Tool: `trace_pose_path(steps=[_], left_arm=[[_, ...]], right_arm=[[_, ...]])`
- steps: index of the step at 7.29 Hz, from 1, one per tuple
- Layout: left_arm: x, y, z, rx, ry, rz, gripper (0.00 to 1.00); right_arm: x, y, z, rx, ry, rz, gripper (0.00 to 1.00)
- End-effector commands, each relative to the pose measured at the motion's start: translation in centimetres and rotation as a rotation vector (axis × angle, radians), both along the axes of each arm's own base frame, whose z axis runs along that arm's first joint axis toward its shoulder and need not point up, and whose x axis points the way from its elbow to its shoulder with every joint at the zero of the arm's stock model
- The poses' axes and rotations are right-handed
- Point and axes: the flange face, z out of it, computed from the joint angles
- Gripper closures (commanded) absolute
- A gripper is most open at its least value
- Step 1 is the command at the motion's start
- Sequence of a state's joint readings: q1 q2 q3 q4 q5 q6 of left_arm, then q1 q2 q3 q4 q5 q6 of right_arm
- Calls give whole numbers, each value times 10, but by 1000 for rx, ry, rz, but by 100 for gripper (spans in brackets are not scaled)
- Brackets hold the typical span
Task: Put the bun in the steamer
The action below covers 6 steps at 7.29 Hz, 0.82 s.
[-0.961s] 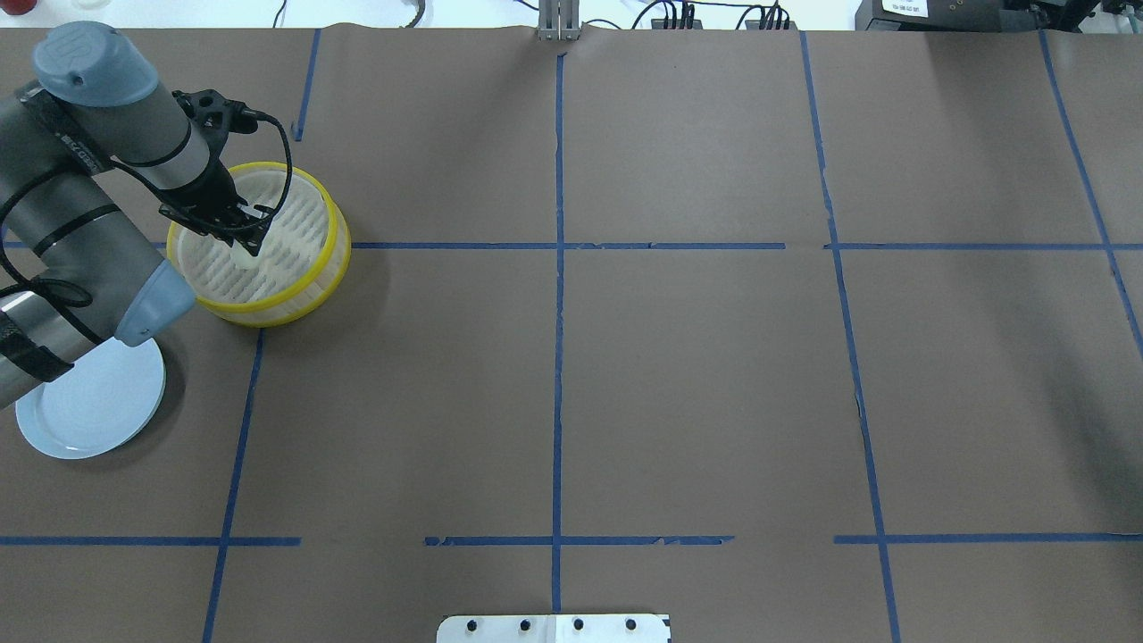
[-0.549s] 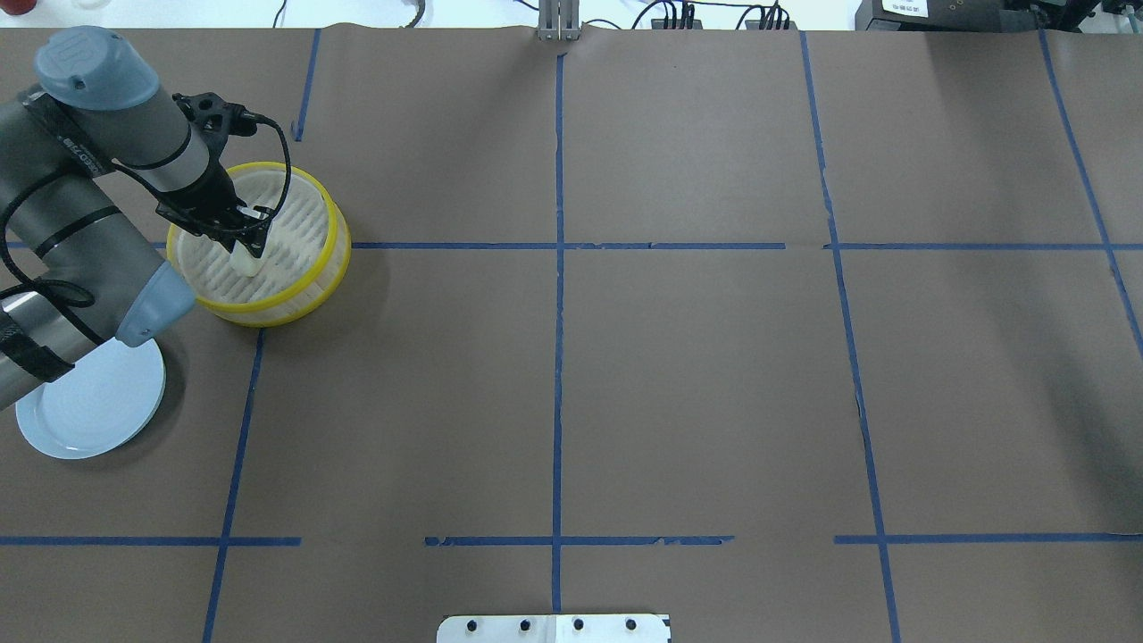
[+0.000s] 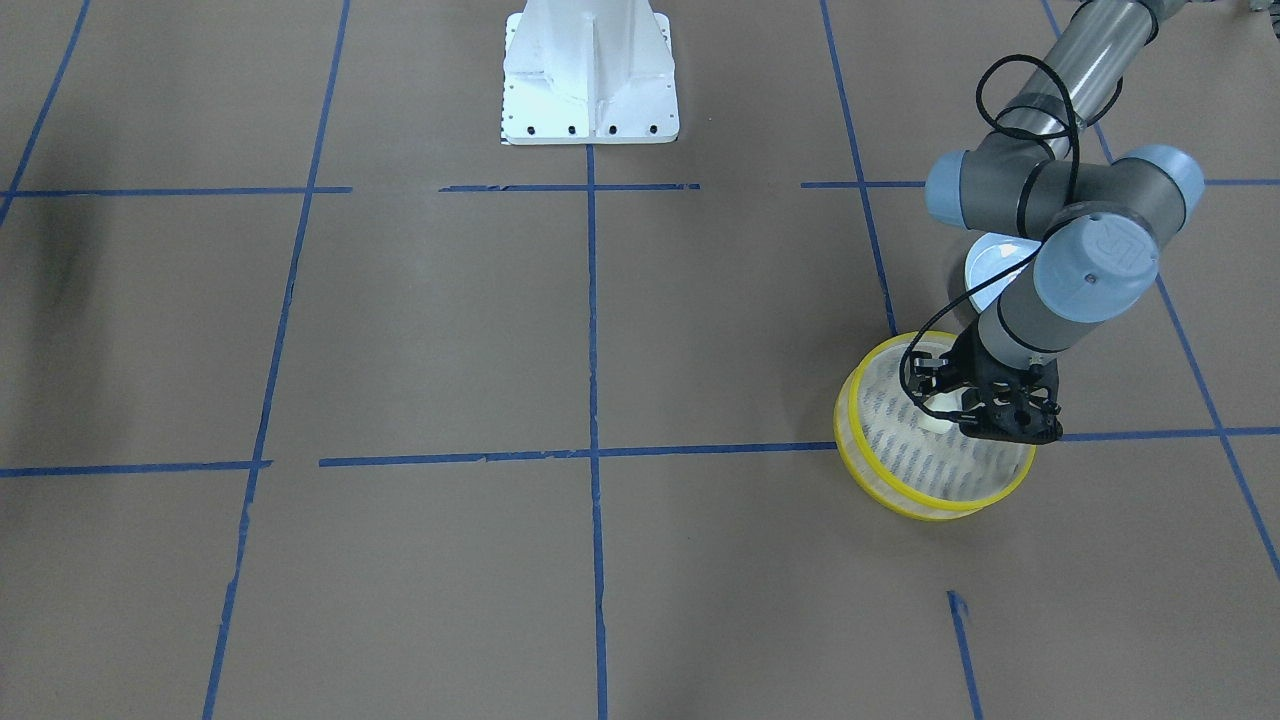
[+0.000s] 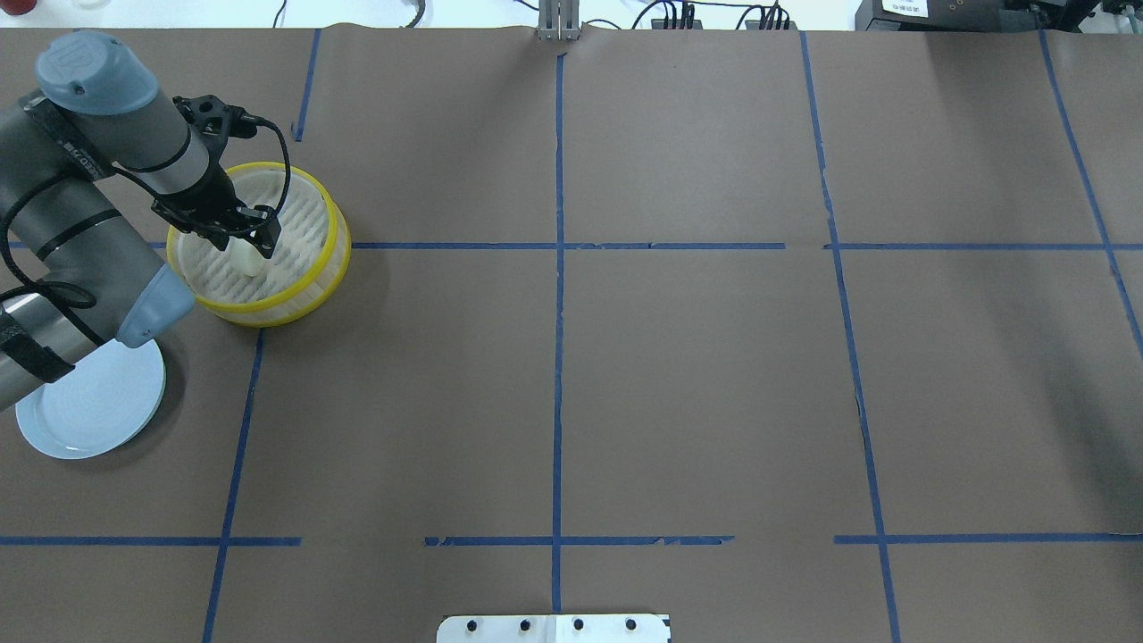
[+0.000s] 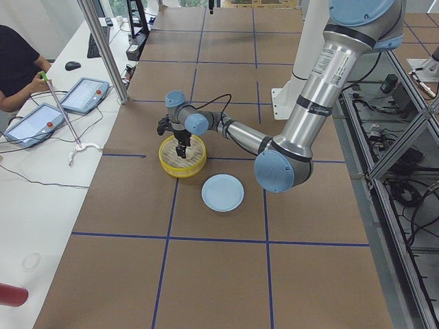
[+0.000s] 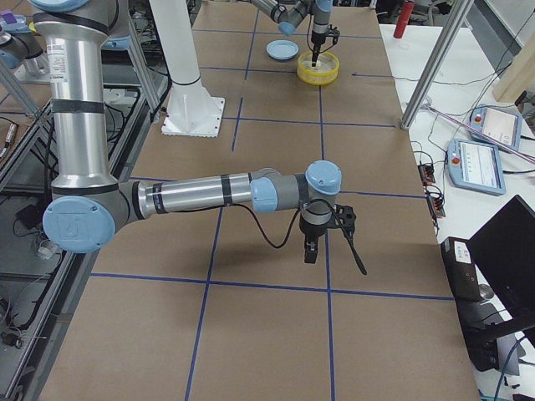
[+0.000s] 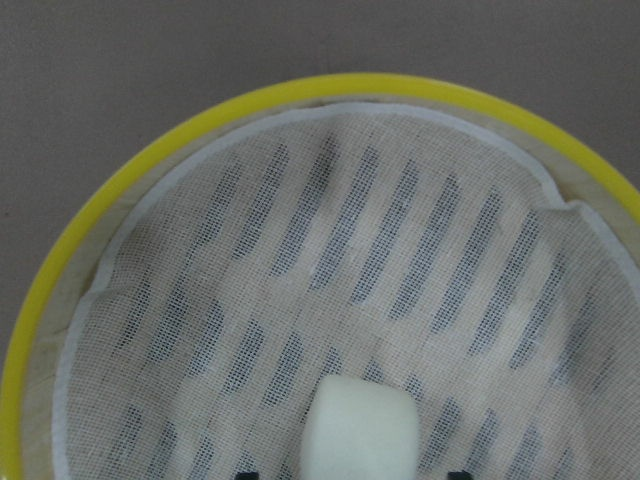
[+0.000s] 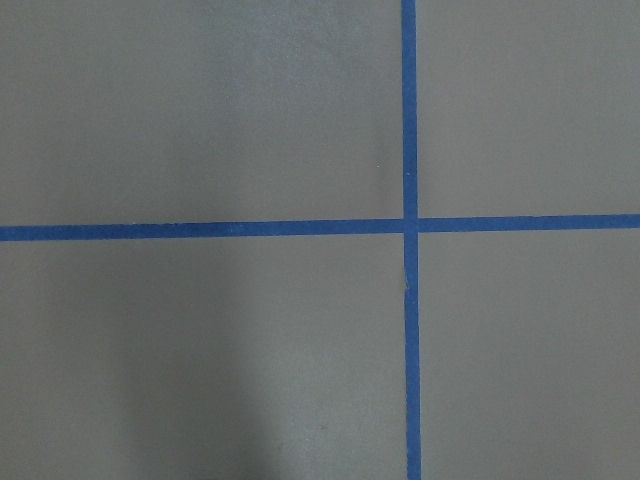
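While left gripper [image 4: 246,239] hangs over steamer [image 4: 336,250], bun [image 7: 360,430] sits inside on mesh cloth liner [image 7: 400,230], slightly off-centre. Jaws spread wider than bun, tips clear of it on both sides, pinching nothing. Steamer on brown desk [image 4: 696,384], pale blue plate [image 4: 89,406] near it. Right gripper [image 6: 310,251] well apart, above blue tape cross [image 8: 410,224]; its jaws, honestly can't tell.
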<state>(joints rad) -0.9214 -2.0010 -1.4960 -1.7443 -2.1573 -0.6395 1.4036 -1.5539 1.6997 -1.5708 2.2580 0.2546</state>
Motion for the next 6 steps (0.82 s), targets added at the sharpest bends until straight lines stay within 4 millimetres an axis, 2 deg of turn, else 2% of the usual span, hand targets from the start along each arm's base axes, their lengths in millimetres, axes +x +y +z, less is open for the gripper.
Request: trace_pose_path(steps=[1, 2, 3, 4, 5, 6], left_arm=[[-29, -8, -25, 44, 30, -40, 0], [-50, -10, -42, 73, 46, -68, 0], [-83, -9, -67, 118, 74, -109, 0], [-134, 13, -84, 171, 105, -161, 0], [-174, 33, -84, 266, 99, -128, 0], [-227, 28, -54, 336, 41, -101, 0]], right_arm=[[0, 0, 0, 0, 0, 0, 0], [0, 0, 0, 0, 0, 0, 0], [0, 0, 0, 0, 0, 0, 0], [0, 0, 0, 0, 0, 0, 0], [0, 0, 0, 0, 0, 0, 0], [0, 0, 0, 0, 0, 0, 0]])
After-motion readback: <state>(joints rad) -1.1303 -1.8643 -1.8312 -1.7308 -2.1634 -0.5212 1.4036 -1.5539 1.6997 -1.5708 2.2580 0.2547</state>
